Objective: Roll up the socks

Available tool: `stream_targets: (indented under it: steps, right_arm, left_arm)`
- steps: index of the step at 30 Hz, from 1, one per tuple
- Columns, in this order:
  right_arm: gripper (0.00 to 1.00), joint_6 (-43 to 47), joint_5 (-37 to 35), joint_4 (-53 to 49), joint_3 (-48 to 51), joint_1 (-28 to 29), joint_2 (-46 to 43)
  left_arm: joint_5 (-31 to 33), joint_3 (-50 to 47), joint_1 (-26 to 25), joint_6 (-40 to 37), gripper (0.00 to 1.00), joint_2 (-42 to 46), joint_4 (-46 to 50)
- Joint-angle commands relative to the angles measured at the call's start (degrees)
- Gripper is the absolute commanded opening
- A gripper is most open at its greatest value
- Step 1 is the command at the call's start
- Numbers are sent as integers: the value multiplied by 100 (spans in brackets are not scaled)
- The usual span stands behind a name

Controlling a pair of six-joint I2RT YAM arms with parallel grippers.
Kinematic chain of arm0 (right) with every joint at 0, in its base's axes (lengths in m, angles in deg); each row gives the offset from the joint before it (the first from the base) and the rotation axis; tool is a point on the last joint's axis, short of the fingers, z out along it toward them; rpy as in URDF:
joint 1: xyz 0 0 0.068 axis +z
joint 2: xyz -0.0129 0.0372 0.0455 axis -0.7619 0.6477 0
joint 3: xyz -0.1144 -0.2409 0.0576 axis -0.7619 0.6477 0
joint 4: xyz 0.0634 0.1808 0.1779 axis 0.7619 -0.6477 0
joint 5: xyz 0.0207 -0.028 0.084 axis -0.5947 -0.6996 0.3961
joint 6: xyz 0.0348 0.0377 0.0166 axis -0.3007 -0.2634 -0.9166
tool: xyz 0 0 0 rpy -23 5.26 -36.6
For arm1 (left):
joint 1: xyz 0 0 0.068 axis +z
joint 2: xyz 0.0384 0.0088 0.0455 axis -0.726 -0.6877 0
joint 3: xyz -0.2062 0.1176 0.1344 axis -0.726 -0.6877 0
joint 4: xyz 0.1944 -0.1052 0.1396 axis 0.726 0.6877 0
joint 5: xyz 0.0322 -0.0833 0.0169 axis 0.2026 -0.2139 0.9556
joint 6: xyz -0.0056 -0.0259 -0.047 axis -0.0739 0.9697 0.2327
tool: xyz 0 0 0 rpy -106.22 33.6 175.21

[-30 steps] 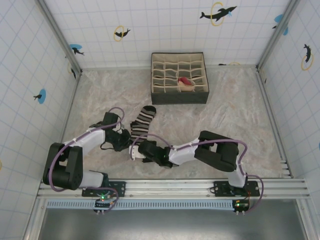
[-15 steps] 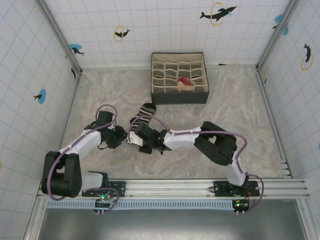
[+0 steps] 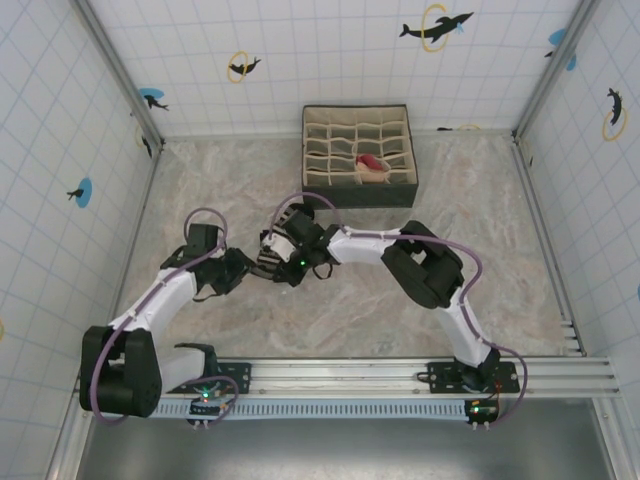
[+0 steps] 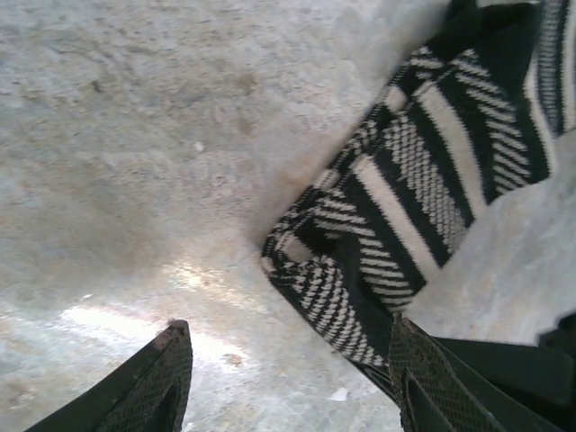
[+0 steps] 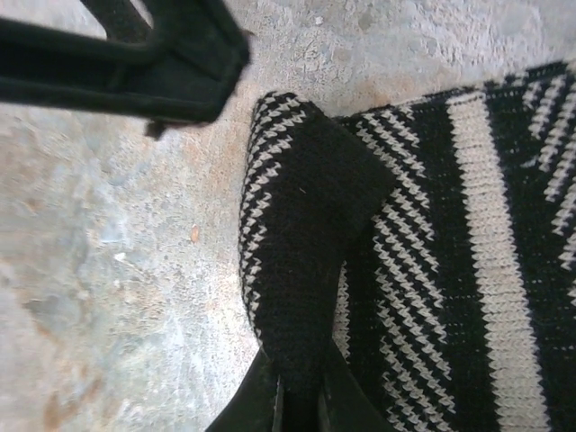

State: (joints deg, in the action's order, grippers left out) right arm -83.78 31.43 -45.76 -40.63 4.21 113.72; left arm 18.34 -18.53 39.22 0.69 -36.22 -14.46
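Right hand (image 5: 301, 400) moved farther out, pinching striped sock (image 4: 405, 198), lying diagonally

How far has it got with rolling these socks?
Done, it seems: the peach sock sits bunched in a compartment of the divider box. In hand: the right claw pinches a fold of the black striped sock; the left claw is open beside it. Left: rolling that one up.

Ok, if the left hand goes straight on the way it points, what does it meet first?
Most likely the black striped sock: its folded end lies just ahead of the open left hand. Depth is unclear; it could touch the table first.
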Motion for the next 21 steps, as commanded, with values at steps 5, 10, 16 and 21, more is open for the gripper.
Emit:
stream_targets:
  steps: [5,10,16,21]
  right_arm:
    - [0,-1633,1217,-448,-25,-347,695]
    - [0,-2724,1561,-116,101,-613,813]
    - [0,-3189,1692,-365,-199,-677,967]
    - [0,-3662,1764,-386,-327,-765,1095]
  left_arm:
    - [-468,-327,-66,166,55,29,-759]
    - [-424,-572,-185,145,55,97,-1090]
    - [-356,-764,-321,181,53,-52,-1490]
    - [-333,-883,-355,312,51,-165,-2070]
